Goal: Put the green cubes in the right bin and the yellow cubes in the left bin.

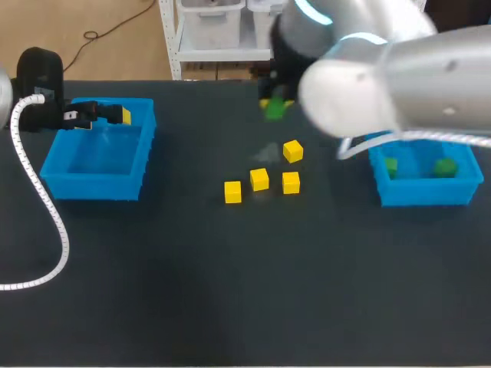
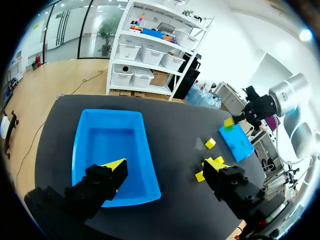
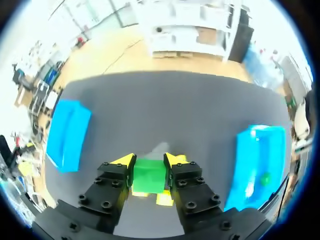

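My right gripper (image 1: 275, 101) hangs above the table's back middle, shut on a green cube (image 1: 274, 110). In the right wrist view the green cube (image 3: 148, 175) sits squarely between the yellow-tipped fingers (image 3: 125, 161). Several yellow cubes (image 1: 259, 179) lie loose at the table's middle, one of them (image 3: 164, 199) just under the held cube. The right bin (image 1: 460, 190) holds two green cubes (image 1: 444, 167). My left gripper (image 2: 165, 167) is open with nothing in it, over the left bin (image 1: 77, 184). From the left wrist I see the bin's floor (image 2: 112, 145) below the fingers.
Both blue bins stand near the table's side edges. The yellow cubes (image 2: 210, 143) lie between the bins. My right arm's large upper link (image 1: 399, 77) stretches over the right bin's back.
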Available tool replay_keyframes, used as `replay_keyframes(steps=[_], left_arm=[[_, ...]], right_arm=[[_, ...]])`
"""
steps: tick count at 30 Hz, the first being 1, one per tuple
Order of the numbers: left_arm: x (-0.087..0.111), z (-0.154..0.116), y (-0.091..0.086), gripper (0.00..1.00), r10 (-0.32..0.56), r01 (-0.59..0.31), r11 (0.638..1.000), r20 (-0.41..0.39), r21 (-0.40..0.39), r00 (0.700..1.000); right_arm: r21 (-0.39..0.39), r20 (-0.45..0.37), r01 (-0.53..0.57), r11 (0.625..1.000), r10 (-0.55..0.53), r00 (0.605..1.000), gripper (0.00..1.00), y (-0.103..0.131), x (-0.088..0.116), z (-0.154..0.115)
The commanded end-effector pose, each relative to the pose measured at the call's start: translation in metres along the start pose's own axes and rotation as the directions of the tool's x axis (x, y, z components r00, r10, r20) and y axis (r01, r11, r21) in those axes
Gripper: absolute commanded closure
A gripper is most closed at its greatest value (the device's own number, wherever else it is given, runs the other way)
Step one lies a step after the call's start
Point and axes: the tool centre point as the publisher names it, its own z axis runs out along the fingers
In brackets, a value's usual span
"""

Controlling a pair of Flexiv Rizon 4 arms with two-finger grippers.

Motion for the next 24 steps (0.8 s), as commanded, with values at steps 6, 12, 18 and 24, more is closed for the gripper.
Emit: replay_keyframes(steps=[6, 12, 18, 24], left_arm=[[0.001, 0.000, 0.001, 0.00, 0.001, -0.001, 1.000, 0.006, 0.007, 1.000], [0.001, 0.000, 0.001, 0.00, 0.001, -0.001, 1.000, 0.006, 0.007, 1.000], [0.001, 0.000, 0.001, 0.00, 0.001, -0.001, 1.000, 0.006, 0.007, 1.000], [0.001, 0.000, 0.001, 0.00, 0.001, -0.001, 1.000, 0.006, 0.007, 1.000]], right_arm=[[-0.044, 0.319, -0.168, 0.985, 0.173, 0.932, 1.00, -0.132, 0.022, -0.088], [-0.026, 0.314, -0.288, 0.957, 0.281, 0.907, 1.00, -0.186, 0.042, -0.087], [-0.002, 0.280, -0.376, 0.927, 0.362, 0.889, 1.00, -0.218, 0.060, -0.074], [0.009, 0.273, -0.400, 0.917, 0.382, 0.883, 1.00, -0.224, 0.061, -0.064]])
